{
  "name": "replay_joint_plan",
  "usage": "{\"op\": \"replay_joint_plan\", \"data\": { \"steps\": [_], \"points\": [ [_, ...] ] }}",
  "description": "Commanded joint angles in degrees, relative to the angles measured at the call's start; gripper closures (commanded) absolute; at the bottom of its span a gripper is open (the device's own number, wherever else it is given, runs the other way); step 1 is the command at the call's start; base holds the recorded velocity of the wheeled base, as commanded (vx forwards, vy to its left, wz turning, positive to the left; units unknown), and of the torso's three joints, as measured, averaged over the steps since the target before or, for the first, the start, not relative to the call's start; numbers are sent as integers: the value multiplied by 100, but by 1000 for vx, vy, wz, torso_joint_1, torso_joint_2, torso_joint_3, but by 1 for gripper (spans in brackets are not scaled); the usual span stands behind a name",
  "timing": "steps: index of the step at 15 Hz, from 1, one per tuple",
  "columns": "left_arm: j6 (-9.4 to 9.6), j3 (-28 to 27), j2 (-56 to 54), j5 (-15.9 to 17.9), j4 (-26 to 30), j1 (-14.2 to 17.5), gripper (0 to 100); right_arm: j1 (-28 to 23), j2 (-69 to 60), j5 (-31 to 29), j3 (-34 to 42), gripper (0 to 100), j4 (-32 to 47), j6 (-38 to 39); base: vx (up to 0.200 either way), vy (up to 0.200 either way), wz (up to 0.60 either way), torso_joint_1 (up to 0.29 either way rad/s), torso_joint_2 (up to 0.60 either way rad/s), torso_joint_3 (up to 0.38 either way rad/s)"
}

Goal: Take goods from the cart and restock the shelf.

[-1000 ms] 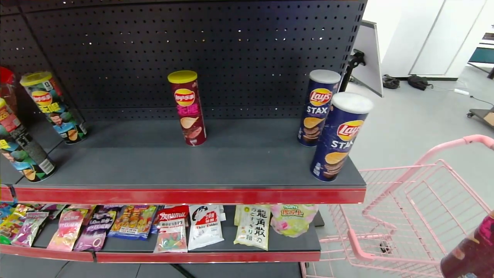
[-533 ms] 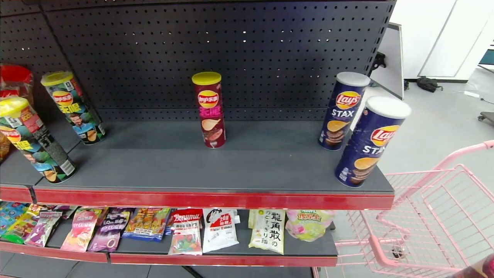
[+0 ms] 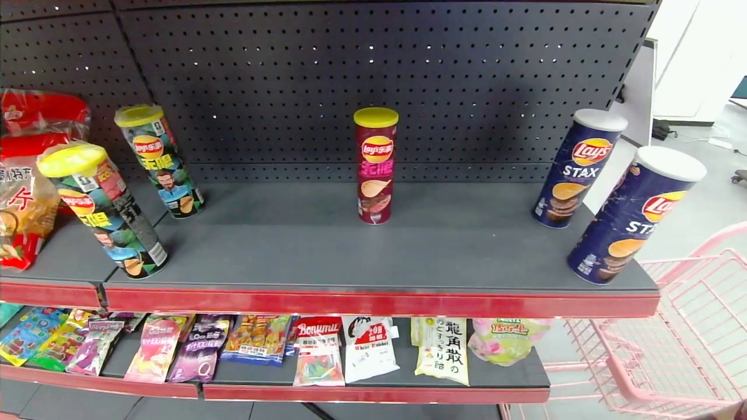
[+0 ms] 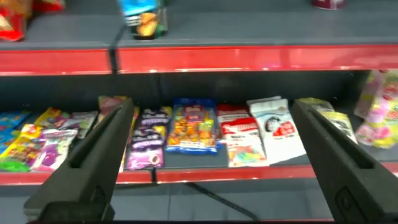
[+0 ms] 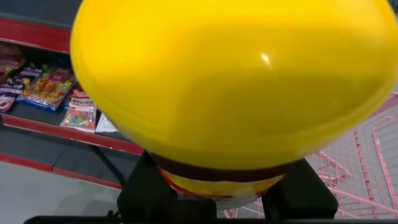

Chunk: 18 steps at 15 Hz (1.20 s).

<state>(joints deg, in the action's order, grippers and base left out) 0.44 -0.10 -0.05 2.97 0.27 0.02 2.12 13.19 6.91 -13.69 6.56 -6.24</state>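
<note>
My right gripper [image 5: 224, 198] is shut on a maroon chip can with a yellow lid [image 5: 236, 74], and the lid faces the wrist camera. A matching maroon can [image 3: 375, 166] stands upright mid-shelf on the dark upper shelf [image 3: 350, 256]. My left gripper [image 4: 212, 111] is open with nothing between its fingers, level with the lower shelf of snack bags [image 4: 193, 127]. The pink cart [image 3: 688, 332] stands at the shelf's right end.
Two blue cans [image 3: 578, 169] [image 3: 633, 216] stand at the shelf's right end, and two green-black cans [image 3: 160, 160] [image 3: 102, 210] stand at the left. Red bagged goods [image 3: 29, 175] lie far left. Bare shelf lies on both sides of the maroon can.
The head camera has swung left, so the whole picture has shifted right. The held maroon can has slipped out of the head view's lower right corner.
</note>
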Motion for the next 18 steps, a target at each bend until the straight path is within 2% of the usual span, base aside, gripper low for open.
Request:
{"op": "replay_joint_plan", "data": {
  "steps": [1,9,13,18],
  "points": [
    [0,1,5,1,0,15,0,25,-159,-6,59,100,3,0,200,0,0,7,-2,2],
    [0,1,5,1,0,6,0,60,-176,65,174,100,3,0,200,0,0,2,1,4],
    [-35,1,5,1,8,6,0,69,-247,249,156,100,3,0,0,0,0,0,0,0],
    [18,-8,181,10,0,-2,0,69,-238,346,147,100,3,0,0,0,0,0,0,0]
  ]
}}
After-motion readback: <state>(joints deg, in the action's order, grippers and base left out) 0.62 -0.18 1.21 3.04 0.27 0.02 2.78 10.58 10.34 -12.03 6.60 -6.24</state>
